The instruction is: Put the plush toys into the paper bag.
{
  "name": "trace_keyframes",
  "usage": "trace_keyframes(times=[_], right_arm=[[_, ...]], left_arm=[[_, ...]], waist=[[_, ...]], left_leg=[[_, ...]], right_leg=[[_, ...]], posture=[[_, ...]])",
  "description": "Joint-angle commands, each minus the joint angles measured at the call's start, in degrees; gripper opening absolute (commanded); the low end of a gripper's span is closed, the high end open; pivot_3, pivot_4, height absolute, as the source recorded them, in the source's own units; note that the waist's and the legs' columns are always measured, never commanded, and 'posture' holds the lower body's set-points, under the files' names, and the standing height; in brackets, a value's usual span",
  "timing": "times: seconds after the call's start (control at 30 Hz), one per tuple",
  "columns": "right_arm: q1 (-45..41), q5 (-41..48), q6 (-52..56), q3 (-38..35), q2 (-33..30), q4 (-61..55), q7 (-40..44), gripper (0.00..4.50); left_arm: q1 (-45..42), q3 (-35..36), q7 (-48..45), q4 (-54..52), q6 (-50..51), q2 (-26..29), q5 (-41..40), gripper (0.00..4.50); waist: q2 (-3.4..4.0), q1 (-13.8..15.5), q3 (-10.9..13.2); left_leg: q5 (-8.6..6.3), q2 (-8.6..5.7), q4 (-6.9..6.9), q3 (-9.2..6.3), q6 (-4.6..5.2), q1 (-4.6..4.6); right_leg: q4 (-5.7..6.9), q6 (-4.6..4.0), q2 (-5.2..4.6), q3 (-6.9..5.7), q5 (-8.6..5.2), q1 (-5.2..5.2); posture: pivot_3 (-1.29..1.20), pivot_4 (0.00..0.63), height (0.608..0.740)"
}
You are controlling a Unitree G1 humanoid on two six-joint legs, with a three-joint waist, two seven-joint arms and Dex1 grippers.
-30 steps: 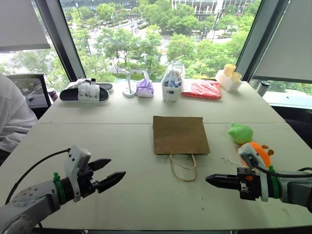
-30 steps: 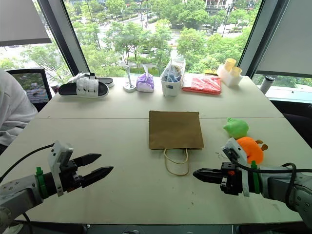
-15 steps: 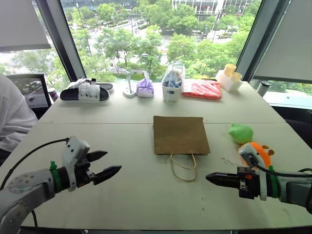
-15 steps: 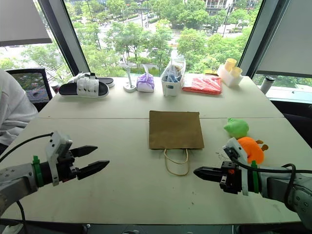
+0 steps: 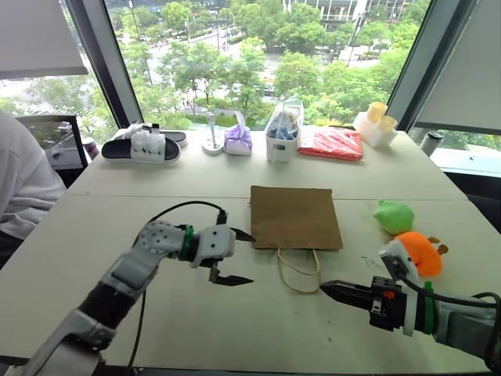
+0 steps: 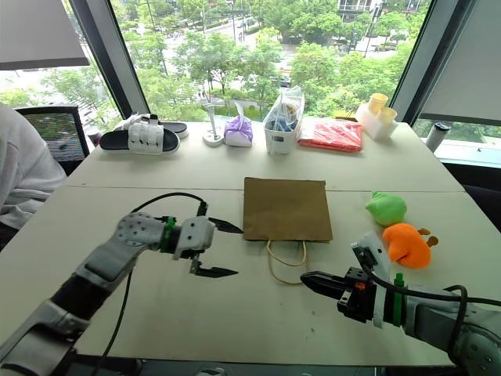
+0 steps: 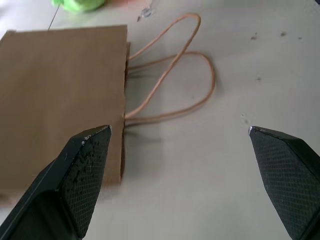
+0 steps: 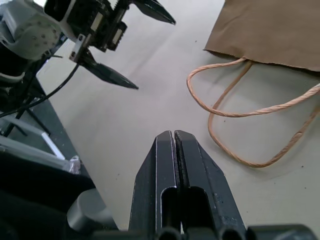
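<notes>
Fingers of your left gripper [image 5: 237, 257] are standing wide apart at the paper bag [image 5: 295, 217]'s nine o'clock corner; your right gripper [image 5: 326, 287] is pressing its fingers together, empty. Green plush toy [image 5: 394, 215] and orange plush toy [image 5: 419, 252] are lying at the bag's three o'clock.

My left claw [image 5: 233, 257] has swung in from the near left of the bench [image 5: 156, 313] toward the middle, and it now hangs just beside the near left corner of the bag [image 5: 295, 217], by the handles [image 5: 299, 270]. It has turned too, its fingers spread wide as before.
</notes>
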Motion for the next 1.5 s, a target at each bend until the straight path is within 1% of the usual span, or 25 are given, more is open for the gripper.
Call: trace_keyframes(times=[0.03,0.23,0.27,0.33,0.4,0.47,0.5,0.57,0.6,0.67,0.7,0.77,0.87,0.93,1.03,1.07,1.17,1.23,1.4,1.5], right_arm=[[1.36,2.11,-1.82,-1.38,1.52,-3.86,-2.92,0.00],[4.70,3.56,-3.75,-0.91,3.62,-6.97,-7.39,0.00],[4.92,3.55,-4.06,-0.85,3.72,-7.01,-7.72,0.00],[5.13,3.56,-4.63,-0.69,3.76,-6.98,-8.32,0.00],[5.11,3.79,-5.13,-0.32,3.72,-7.05,-8.89,0.00],[5.19,3.81,-5.59,0.06,3.58,-7.04,-9.19,0.00],[5.29,3.75,-5.83,0.22,3.54,-6.99,-9.22,0.00],[5.28,3.40,-6.25,0.98,3.61,-6.94,-9.39,0.00],[5.01,3.05,-6.43,1.82,3.82,-7.03,-9.63,0.00],[3.92,1.58,-7.12,3.70,4.36,-7.14,-10.46,0.00],[2.26,-0.18,-7.85,5.33,5.31,-6.84,-12.02,0.00],[-3.46,-7.00,-10.12,10.97,8.58,-5.75,-16.22,0.00],[-9.23,-15.38,-12.24,17.80,11.97,-4.10,-18.95,0.00],[-11.72,-19.39,-13.57,20.57,13.89,-2.59,-19.88,0.00],[-17.99,-26.37,-17.57,23.36,17.82,4.03,-21.39,0.00],[-19.75,-28.48,-18.81,24.00,18.52,6.30,-21.34,0.00],[-23.10,-32.64,-21.30,24.56,20.43,10.86,-21.00,0.00],[-24.77,-34.20,-21.99,24.69,21.28,13.23,-20.31,0.00],[-27.02,-39.44,-22.85,27.48,21.25,18.47,-17.52,0.00],[-28.24,-41.81,-23.08,28.37,21.59,20.62,-16.54,0.00]], left_arm=[[-3.96,0.13,-0.58,7.58,-6.40,-4.04,1.74,4.49],[-9.98,-0.99,-0.65,22.15,-14.79,-13.41,5.42,4.49],[-10.80,-0.65,-0.09,24.31,-15.64,-14.81,5.75,4.25],[-12.00,0.27,0.00,27.41,-16.21,-17.11,5.55,3.72],[-12.68,1.23,-0.21,29.20,-16.51,-18.37,5.09,2.79],[-12.96,1.70,-0.57,29.98,-16.89,-18.84,4.96,1.75],[-12.96,1.84,-0.78,30.04,-16.99,-18.96,4.94,1.34],[-12.82,2.36,-0.78,29.87,-16.60,-19.16,4.64,0.38],[-12.74,4.20,-0.20,28.69,-12.34,-20.04,2.18,0.03],[-13.16,8.37,1.79,25.74,-1.96,-21.48,-2.79,0.03],[-13.45,10.21,2.58,23.59,2.88,-21.29,-4.70,0.03],[-14.05,13.76,5.16,18.11,13.04,-20.13,-8.15,0.03],[-13.42,16.39,7.72,9.32,24.65,-18.66,-11.97,0.03],[-12.65,17.37,9.45,3.87,31.03,-17.97,-14.08,0.03],[-11.04,18.79,12.47,-5.75,41.48,-17.05,-18.89,0.03],[-10.33,18.75,13.02,-8.07,43.34,-16.70,-19.62,0.03],[-9.03,18.84,14.84,-11.34,47.37,-16.19,-21.05,0.03],[-8.39,18.82,15.69,-12.31,48.31,-15.97,-21.30,0.03],[-9.58,21.61,18.94,-12.57,50.95,-17.74,-24.73,0.03],[-11.10,24.49,21.85,-12.46,53.53,-19.34,-28.03,0.03]], waist=[[-0.03,-0.13,-0.01],[-0.08,-1.21,-0.02],[-0.11,-1.36,-0.01],[-0.13,-1.51,0.00],[-0.14,-1.61,0.01],[-0.14,-1.67,0.01],[-0.14,-1.66,0.01],[-0.14,-1.56,0.01],[-0.14,-1.55,0.01],[-0.14,-1.55,0.01],[-0.17,-1.58,0.02],[-0.22,-1.99,0.05],[-0.19,-3.25,0.03],[-0.17,-3.35,0.02],[-0.17,-3.40,0.02],[-0.18,-3.48,0.02],[-0.16,-3.52,0.01],[-0.15,-3.33,0.00],[-0.15,-3.45,0.00],[-0.15,-3.51,0.00]], left_leg=[[0.00,-0.01,0.03,0.00,0.00,0.00],[0.01,-0.02,0.05,0.00,0.02,0.05],[0.01,-0.03,0.06,0.00,0.02,0.06],[0.02,-0.04,0.09,0.00,0.03,0.06],[0.02,-0.04,0.10,0.01,0.03,0.07],[0.02,-0.03,0.08,0.01,0.03,0.10],[0.02,-0.03,0.08,0.01,0.03,0.11],[0.02,-0.02,0.09,-0.01,0.03,0.12],[0.03,-0.02,0.10,-0.01,0.03,0.11],[0.03,-0.02,0.14,-0.02,0.03,0.11],[0.03,-0.02,0.17,-0.04,0.03,0.09],[0.04,-0.02,0.21,-0.07,0.02,0.09],[0.08,0.01,0.19,-0.12,-0.05,0.12],[0.12,0.04,0.13,-0.20,-0.12,0.14],[0.27,0.06,0.11,-0.31,-0.39,0.13],[0.39,0.06,0.09,-0.33,-0.60,0.12],[0.44,0.07,0.08,-0.33,-0.68,0.14],[0.46,0.09,0.07,-0.39,-0.72,0.13],[0.51,0.16,0.04,-0.48,-0.81,0.12],[0.52,0.16,0.04,-0.49,-0.82,0.11]], right_leg=[[0.01,0.03,0.00,0.00,0.02,0.01],[0.07,0.16,0.03,0.00,0.08,0.05],[0.07,0.17,0.03,0.00,0.09,0.07],[0.08,0.22,0.03,0.00,0.12,0.08],[0.08,0.25,0.03,0.00,0.14,0.09],[0.12,0.26,0.05,0.00,0.14,0.08],[0.14,0.26,0.06,0.00,0.14,0.07],[0.17,0.26,0.08,0.00,0.14,0.08],[0.17,0.26,0.08,0.00,0.14,0.08],[0.18,0.26,0.07,0.00,0.14,0.10],[0.18,0.27,0.07,0.00,0.15,0.10],[0.24,0.30,0.10,0.01,0.16,0.08],[0.35,0.30,0.15,0.03,0.16,0.04],[0.36,0.30,0.25,0.04,0.16,0.04],[0.35,0.30,0.33,0.04,0.17,0.02],[0.34,0.28,0.33,0.05,0.17,0.01],[0.35,0.22,0.36,0.10,0.21,0.01],[0.34,0.20,0.43,0.10,0.22,0.00],[0.33,0.10,0.57,0.13,0.27,-0.02],[0.33,0.10,0.58,0.14,0.28,-0.03]], posture=[[0.00,0.150,0.740],[0.00,0.150,0.740],[0.00,0.150,0.740],[0.00,0.150,0.740],[0.00,0.150,0.740],[0.00,0.150,0.740],[0.00,0.150,0.740],[0.00,0.150,0.740],[0.00,0.150,0.740],[0.00,0.150,0.740],[0.00,0.150,0.740],[0.00,0.150,0.740],[0.00,0.150,0.740],[0.00,0.150,0.740],[0.00,0.150,0.740],[0.00,0.150,0.740],[0.00,0.150,0.740],[0.00,0.150,0.740],[0.00,0.150,0.740],[0.00,0.150,0.740]])
